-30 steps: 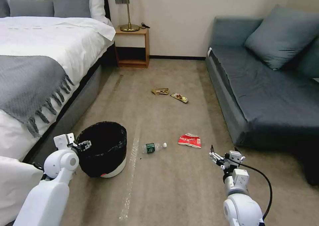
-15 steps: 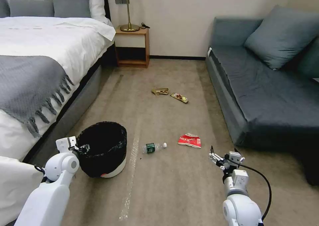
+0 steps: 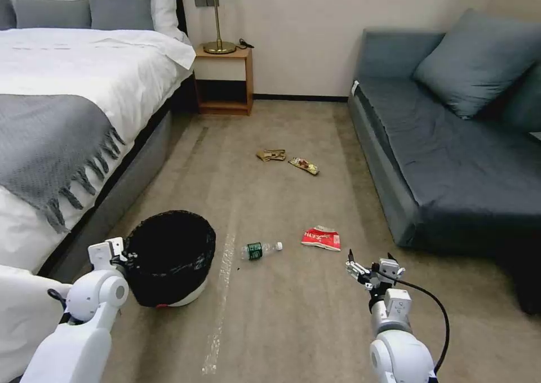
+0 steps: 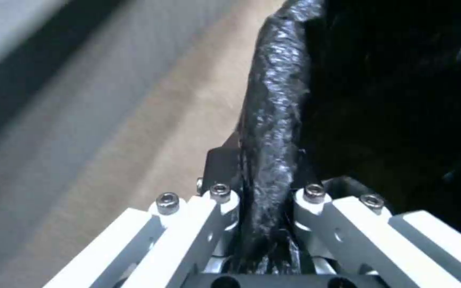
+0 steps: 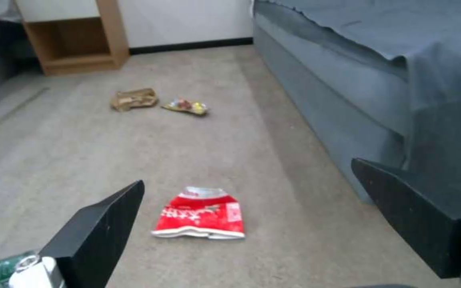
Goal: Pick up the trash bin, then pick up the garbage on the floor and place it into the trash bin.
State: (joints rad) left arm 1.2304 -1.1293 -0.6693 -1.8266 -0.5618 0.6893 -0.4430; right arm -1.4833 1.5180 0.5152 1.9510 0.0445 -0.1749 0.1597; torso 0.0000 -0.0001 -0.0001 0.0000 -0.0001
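My left pincer [image 4: 265,224] is clamped on the near-left rim of the trash bin [image 3: 169,259], 1 finger outside, 1 inside, black bag liner [image 4: 273,120] pinched between them. The bin sits low on the left beside the bed [image 3: 62,118]. It looks tipped toward me with a red edge showing under the base, so I judge it's coming off the floor [image 3: 282,326].

A 1-sided rim grip means the bin will want to swing. I'd lift slow, keep the wrist level, and watch that I've got the hard rim and not just plastic. If only the liner is pinched, it'll slip out. Also keep it clear of the bed frame on the way up, mouth facing up.

Next right: clear bottle [image 3: 261,250] with green label, lying flat just beside the bin. Then the red-and-white packet [image 5: 201,214], flat on the carpet, straight ahead of my right pincer [image 3: 369,262]. That one is spread wide and empty, hovering well above the floor, short of the packet.

Farther back, mid-floor: tan paper wrapper [image 3: 271,155] and yellow-brown snack wrapper [image 3: 304,165], close together, well apart from the bin. All 4 pieces are still on the floor. Sofa [image 3: 451,146] on the right, no conflict.
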